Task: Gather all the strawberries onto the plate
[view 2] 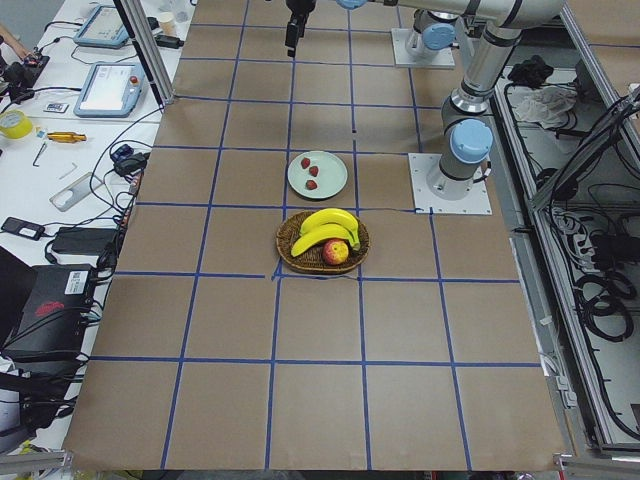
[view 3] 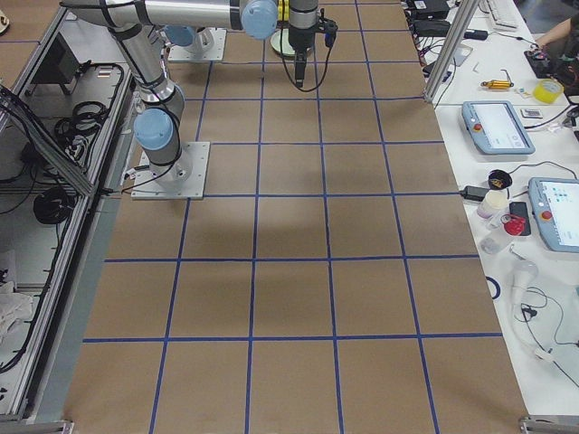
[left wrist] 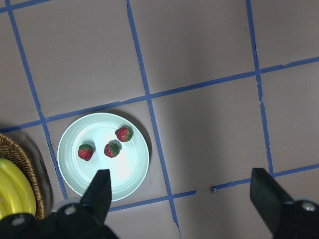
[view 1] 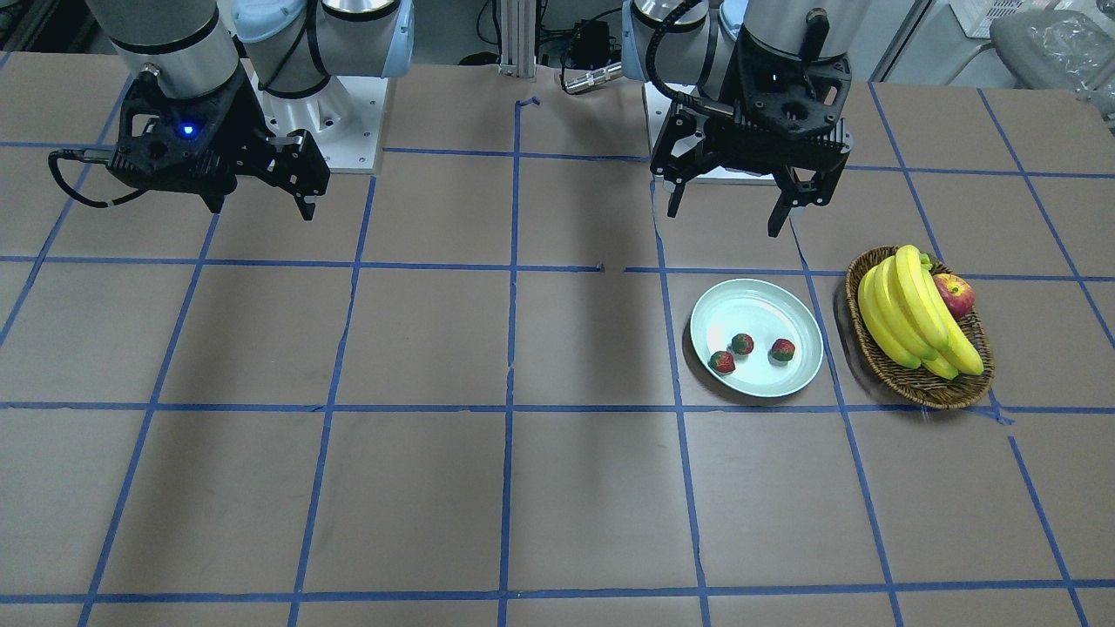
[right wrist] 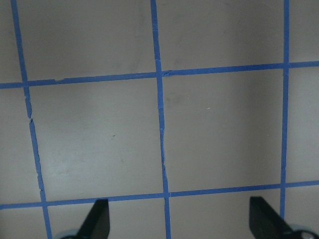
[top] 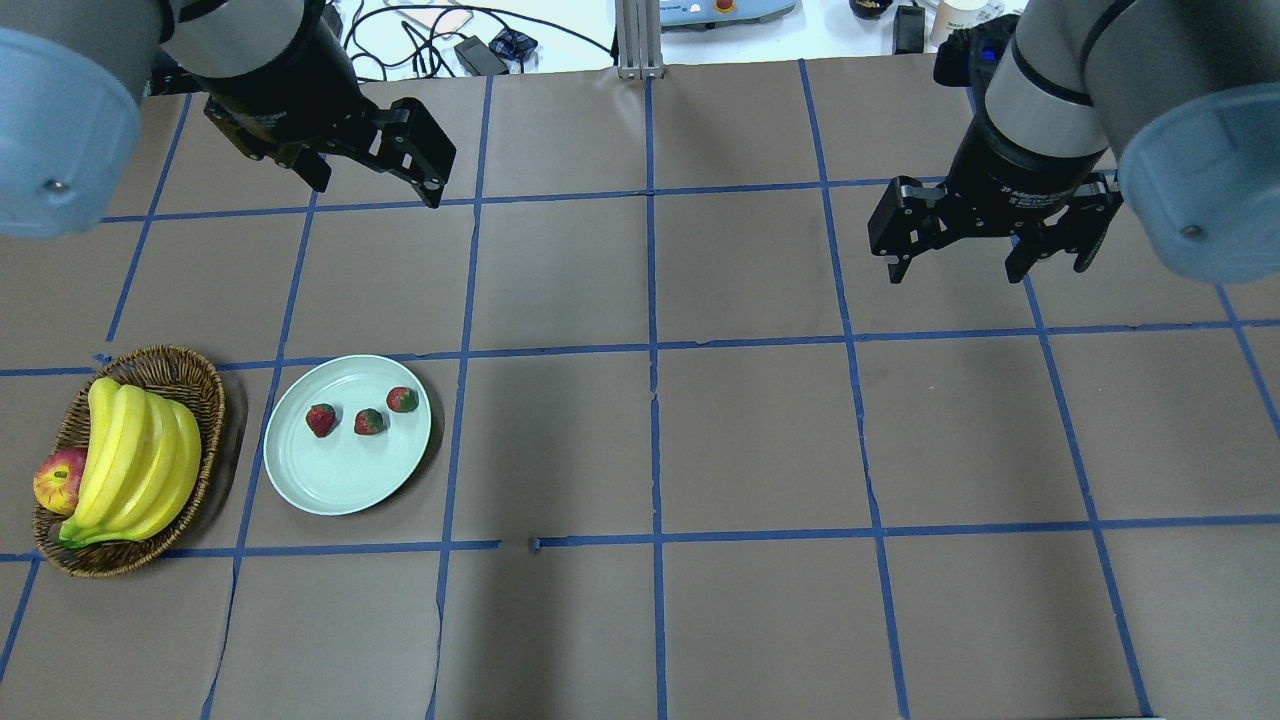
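Plainly, all three strawberries point(top: 369, 422) lie inside the plate point(top: 340, 485), in a loose row across its 12 o'clock half in the overhead view, none touching another. The left gripper point(top: 378, 188) hangs over the table point(top: 760, 430) at about 12 o'clock from the plate, well apart from it, its fingers point(left wrist: 99, 194) spread wide with nothing between them. In its wrist view the plate sits by the 9 o'clock finger. The right gripper point(top: 955, 268) hovers far off at roughly 2 o'clock from the plate, jaws likewise parted and empty. A wicker basket point(top: 190, 372) holding bananas point(top: 140, 460) and an apple point(top: 58, 480) stands just beside the plate at 9 o'clock.
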